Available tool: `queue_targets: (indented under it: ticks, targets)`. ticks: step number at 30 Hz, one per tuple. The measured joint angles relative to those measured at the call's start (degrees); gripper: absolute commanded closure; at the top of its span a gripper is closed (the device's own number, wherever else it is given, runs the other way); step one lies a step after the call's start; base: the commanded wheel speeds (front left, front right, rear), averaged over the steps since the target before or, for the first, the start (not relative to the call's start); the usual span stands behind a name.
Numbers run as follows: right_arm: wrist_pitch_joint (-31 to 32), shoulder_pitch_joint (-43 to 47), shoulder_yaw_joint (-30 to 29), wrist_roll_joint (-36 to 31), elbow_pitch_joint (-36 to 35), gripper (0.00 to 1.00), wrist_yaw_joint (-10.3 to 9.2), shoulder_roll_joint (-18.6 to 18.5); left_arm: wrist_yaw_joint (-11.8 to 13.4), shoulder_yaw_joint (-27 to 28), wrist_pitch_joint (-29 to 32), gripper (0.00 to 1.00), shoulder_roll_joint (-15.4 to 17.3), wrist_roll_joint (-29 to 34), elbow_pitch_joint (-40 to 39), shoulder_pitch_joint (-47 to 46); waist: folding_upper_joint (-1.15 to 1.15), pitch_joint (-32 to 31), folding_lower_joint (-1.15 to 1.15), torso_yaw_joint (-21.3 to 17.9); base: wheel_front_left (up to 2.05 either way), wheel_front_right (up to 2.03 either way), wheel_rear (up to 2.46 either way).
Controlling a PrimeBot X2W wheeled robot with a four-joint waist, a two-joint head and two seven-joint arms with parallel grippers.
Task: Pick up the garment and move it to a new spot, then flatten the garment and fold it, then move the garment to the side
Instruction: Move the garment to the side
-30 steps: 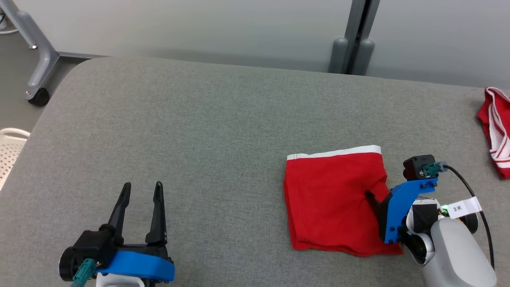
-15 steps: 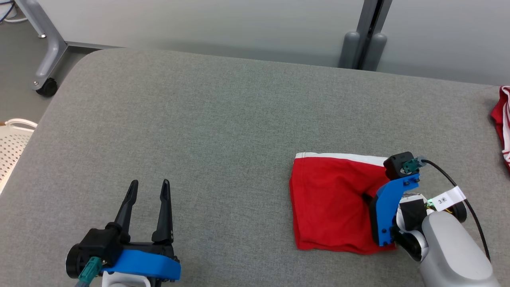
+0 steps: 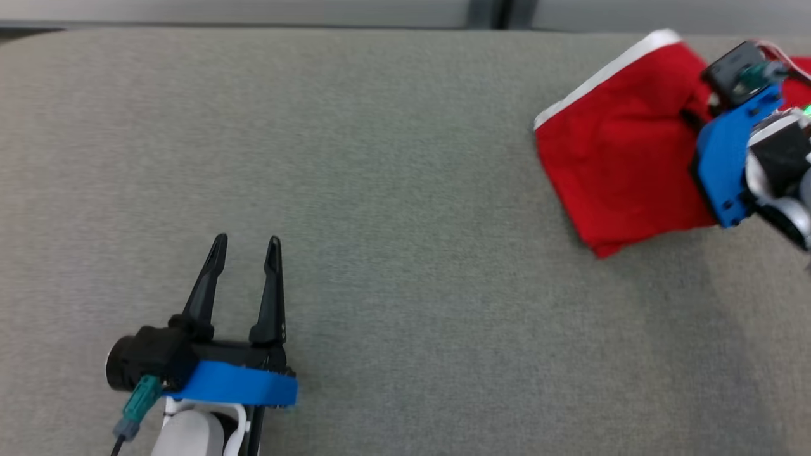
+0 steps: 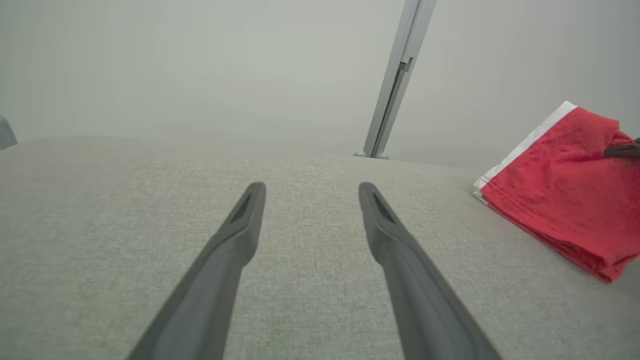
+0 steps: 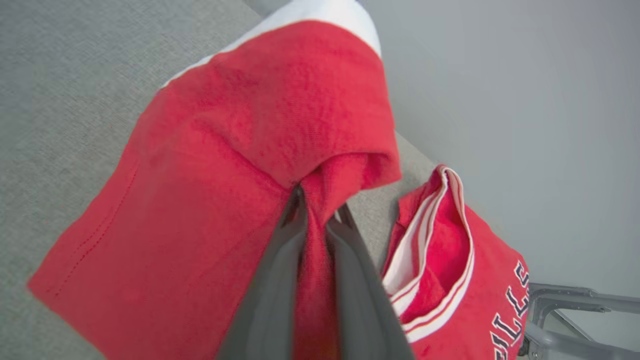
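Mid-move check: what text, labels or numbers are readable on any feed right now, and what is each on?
"ELLS": dark block letters on the striped red garment, right wrist view. The word runs off the picture's edge, so this is only part of it, and the first letter is doubtful.
Folded red garment: no print or label to read.
Head and left wrist views: no readable text.

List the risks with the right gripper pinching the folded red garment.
1. The right gripper pinches only a bunch of cloth near one edge of the folded garment, so the layers may slide apart and the fold come undone.
2. A second red garment with lettering lies close beside it; the held one could drag over or catch on it.
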Motion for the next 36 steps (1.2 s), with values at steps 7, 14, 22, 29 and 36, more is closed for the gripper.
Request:
queue_targets:
  ticks: [7,14,22,29,36]
  targets:
    - [-5.46,-7.45,-2.05,-0.73,2.9,1.0,0.01,-7.98,0.0,-2.32,0.0,0.0,1.19,0.82,-2.01,-4.37,0.0,6.36,0.0,-4.84,0.0,0.0,0.0]
    - [-10.47,-10.41,-6.43,-4.85,7.31,1.0,0.01,-10.85,0.0,-3.14,0.0,0.0,2.89,1.38,-3.43,-6.55,0.0,10.16,0.0,-6.52,0.0,0.0,0.0]
    - [-14.96,-9.63,-12.96,-9.65,12.16,1.0,0.01,-12.06,-0.01,-3.74,0.0,0.0,4.41,2.18,-5.22,-7.47,0.0,13.23,-0.01,-6.76,0.0,0.0,0.0]
    - [-18.66,-8.69,-21.01,-17.66,13.99,0.0,0.01,-10.26,-0.01,-4.12,0.0,0.0,4.89,2.32,-5.75,-7.82,0.0,14.82,-0.01,-6.59,0.0,0.0,0.0]
    - [-22.46,-6.71,-30.72,-27.63,11.9,0.0,0.01,-6.82,0.05,-4.53,0.0,0.0,4.7,2.23,-5.12,-8.19,-0.02,13.22,-0.02,-5.49,0.0,0.0,0.0]
